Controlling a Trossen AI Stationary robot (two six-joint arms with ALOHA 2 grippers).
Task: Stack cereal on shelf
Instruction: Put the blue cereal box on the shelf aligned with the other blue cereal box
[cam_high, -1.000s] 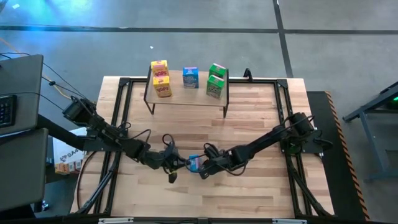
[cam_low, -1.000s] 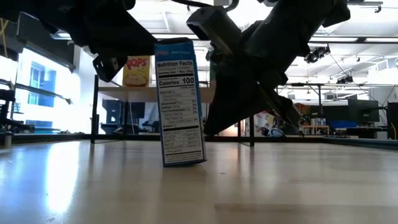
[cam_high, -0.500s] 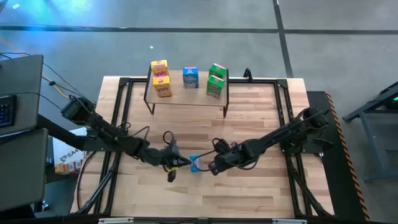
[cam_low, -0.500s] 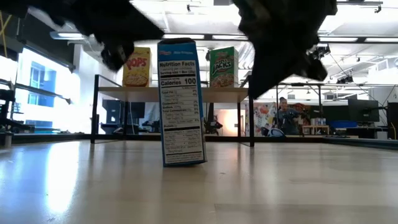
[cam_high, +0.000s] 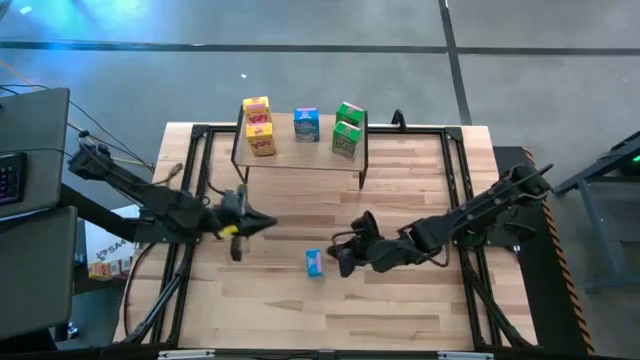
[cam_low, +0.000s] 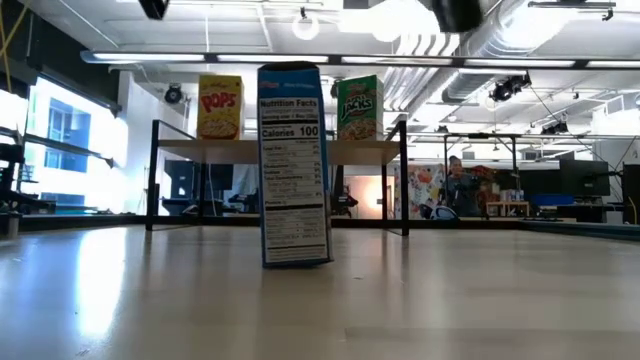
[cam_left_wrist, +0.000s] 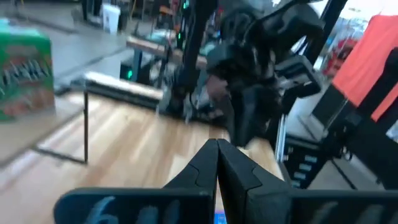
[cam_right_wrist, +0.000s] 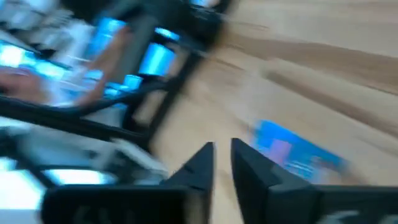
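Note:
The sixth cereal box, a blue one (cam_high: 314, 262), stands upright on its bottom end on the tabletop, also in the low view (cam_low: 293, 165). Five boxes stand on the shelf (cam_high: 300, 152): two yellow (cam_high: 259, 125), one blue (cam_high: 306, 125), two green (cam_high: 347, 127). My left gripper (cam_high: 272, 222) is shut and empty, left of and beyond the blue box; its fingers meet in the left wrist view (cam_left_wrist: 217, 163). My right gripper (cam_high: 338, 260) hangs just right of the blue box, fingers a narrow gap apart (cam_right_wrist: 222, 155), with the box (cam_right_wrist: 298, 152) ahead of them.
Black metal rails (cam_high: 195, 200) run along the table's left, right and far sides. Bare wood lies between the shelf and the blue box and along the near edge. A person (cam_low: 457, 185) stands in the room behind the table.
My left gripper has drawn away from the blue box, up and toward the table's left and far edges. My right gripper has moved almost straight up. Both have risen out of the low view. The box, slightly tilted before, stands upright in place.

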